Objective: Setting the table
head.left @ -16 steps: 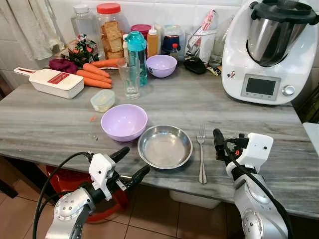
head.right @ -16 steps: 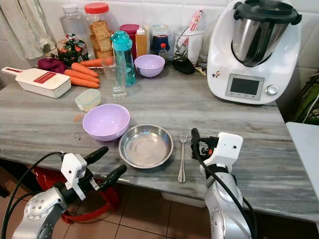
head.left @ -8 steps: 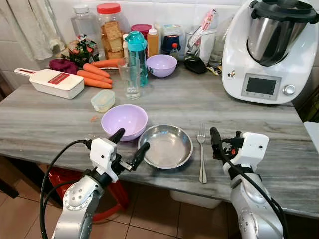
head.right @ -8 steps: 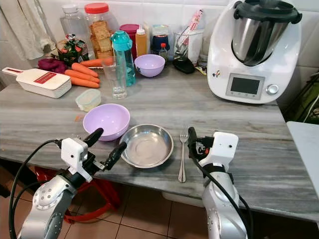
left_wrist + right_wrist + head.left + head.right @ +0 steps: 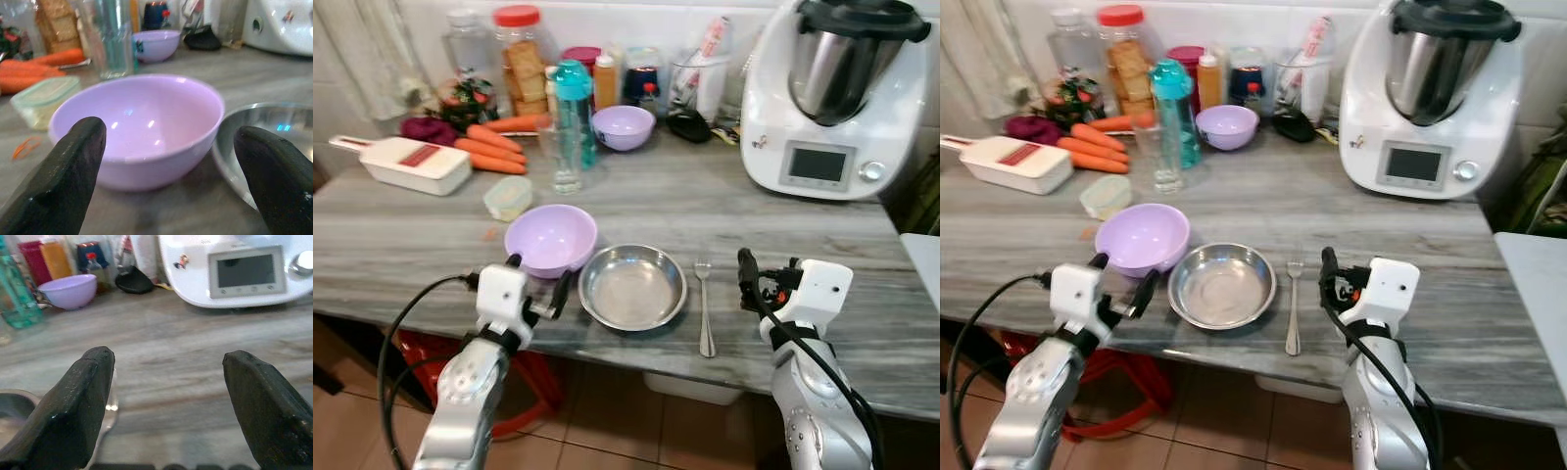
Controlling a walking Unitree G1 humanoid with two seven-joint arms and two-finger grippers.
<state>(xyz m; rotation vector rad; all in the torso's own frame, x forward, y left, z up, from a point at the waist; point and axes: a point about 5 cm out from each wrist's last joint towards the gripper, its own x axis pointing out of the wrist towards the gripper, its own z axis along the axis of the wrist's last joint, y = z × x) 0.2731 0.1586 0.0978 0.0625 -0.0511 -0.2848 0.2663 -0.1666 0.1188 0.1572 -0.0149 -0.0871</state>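
Observation:
A large purple bowl [image 5: 551,238] sits near the counter's front edge, touching a steel bowl [image 5: 632,287] on its right. A fork [image 5: 705,308] lies right of the steel bowl, tines pointing away from me. My left gripper [image 5: 539,278] is open at the purple bowl's near side; in the left wrist view its fingers [image 5: 68,176] frame the purple bowl [image 5: 142,122] without touching it. My right gripper [image 5: 764,279] hovers open just right of the fork, holding nothing, and its fingers [image 5: 78,396] stand wide apart over the counter [image 5: 195,357].
At the back stand a drinking glass [image 5: 566,157], a teal bottle [image 5: 573,103], a small purple bowl [image 5: 624,126], carrots [image 5: 489,152], jars and a white kitchen machine [image 5: 832,98]. A small lidded tub [image 5: 510,196] and a white slicer [image 5: 406,162] lie to the left.
My left gripper has moved forward to the near side of the large purple bowl. The right gripper has barely moved. The camera shifted slightly.

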